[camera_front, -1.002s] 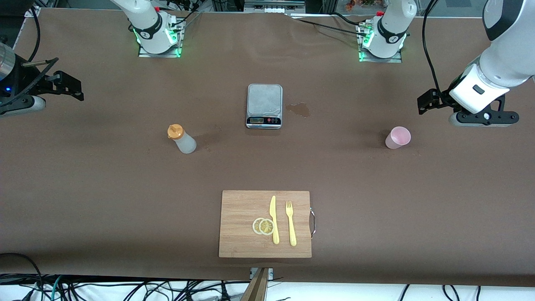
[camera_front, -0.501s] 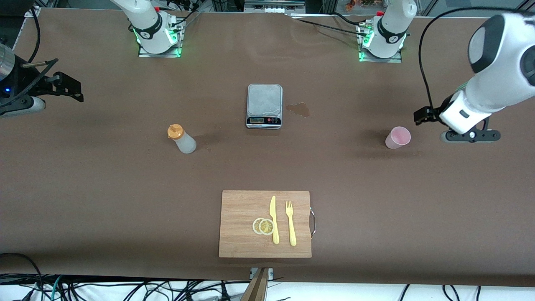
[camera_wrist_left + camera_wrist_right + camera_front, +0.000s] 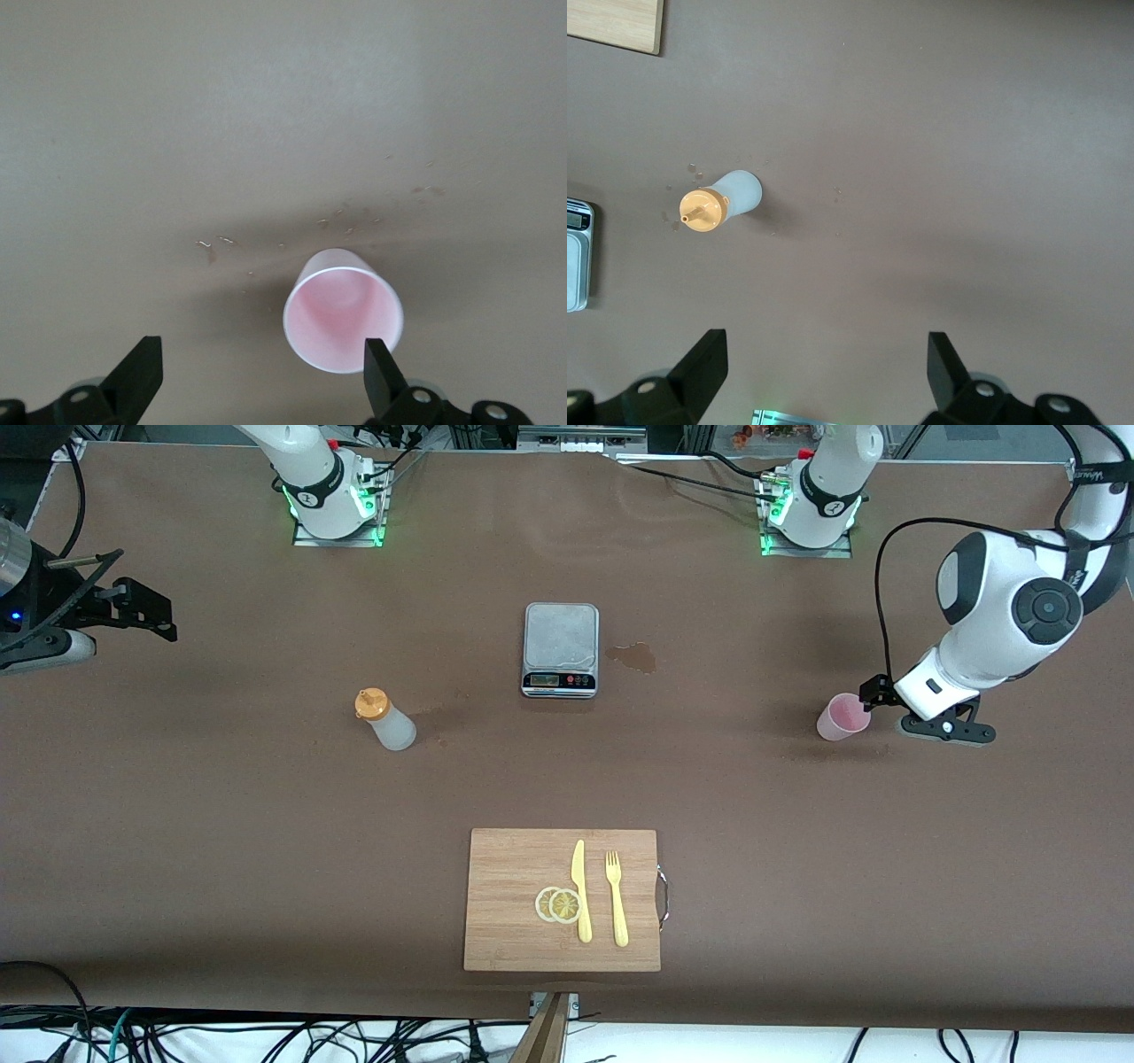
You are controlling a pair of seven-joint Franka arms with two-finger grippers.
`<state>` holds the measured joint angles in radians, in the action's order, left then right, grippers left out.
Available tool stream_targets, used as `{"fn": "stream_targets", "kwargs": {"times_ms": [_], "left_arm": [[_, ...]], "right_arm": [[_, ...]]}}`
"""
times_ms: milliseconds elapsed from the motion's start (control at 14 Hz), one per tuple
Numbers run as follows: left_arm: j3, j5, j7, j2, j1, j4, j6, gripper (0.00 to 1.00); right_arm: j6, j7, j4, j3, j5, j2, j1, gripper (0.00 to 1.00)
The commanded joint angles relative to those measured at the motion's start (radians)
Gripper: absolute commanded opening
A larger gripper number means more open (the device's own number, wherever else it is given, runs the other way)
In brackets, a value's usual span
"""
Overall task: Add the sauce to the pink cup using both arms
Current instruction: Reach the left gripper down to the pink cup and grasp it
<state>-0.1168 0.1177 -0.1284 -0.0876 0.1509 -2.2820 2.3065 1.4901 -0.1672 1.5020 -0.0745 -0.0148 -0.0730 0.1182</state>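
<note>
The pink cup [image 3: 842, 716] stands upright on the brown counter [image 3: 266, 824], toward the left arm's end. The left hand [image 3: 257, 376] is coming down toward the cup, still well above the counter, with its fingers [image 3: 379, 370] wide apart; nothing is held. The sauce bottle [image 3: 384, 719] with the orange cap stands on the counter toward the right arm's end, well apart from the cup. The right hand [image 3: 822, 372] waits high above the counter, fingers wide apart and empty. The grey scale [image 3: 560, 649] lies between bottle and cup, farther from the front camera.
</note>
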Motion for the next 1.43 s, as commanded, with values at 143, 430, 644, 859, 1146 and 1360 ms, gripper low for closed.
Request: {"fn": "stream_targets", "kwargs": {"times_ms": [143, 430, 644, 859, 1146, 1360], "left_arm": [[-0.007, 0.033, -0.042, -0.073, 0.029, -0.045, 0.106, 0.83], [-0.007, 0.031, -0.040, -0.113, 0.033, -0.047, 0.123, 0.36], [-0.009, 0.027, -0.037, -0.130, 0.035, -0.047, 0.142, 0.09], [-0.011, 0.027, -0.039, -0.129, 0.018, -0.044, 0.139, 0.00], [-0.061, 0.007, -0.036, -0.075, 0.012, -0.034, 0.110, 0.00], [-0.216, -0.122, 0.072, -0.011, 0.010, 0.019, -0.046, 0.00]], "right_arm": [[-0.004, -0.003, -0.019, 0.002, 0.010, -0.005, -0.006, 1.00], [-0.004, -0.003, -0.019, 0.002, 0.012, -0.005, -0.006, 1.00], [-0.002, -0.003, -0.019, 0.002, 0.012, -0.005, -0.006, 1.00], [-0.002, -0.003, -0.019, 0.002, 0.012, -0.007, -0.006, 1.00], [-0.002, -0.003, -0.019, 0.002, 0.012, -0.007, -0.006, 1.00], [-0.002, -0.003, -0.019, 0.002, 0.012, -0.007, -0.008, 1.00]]}}
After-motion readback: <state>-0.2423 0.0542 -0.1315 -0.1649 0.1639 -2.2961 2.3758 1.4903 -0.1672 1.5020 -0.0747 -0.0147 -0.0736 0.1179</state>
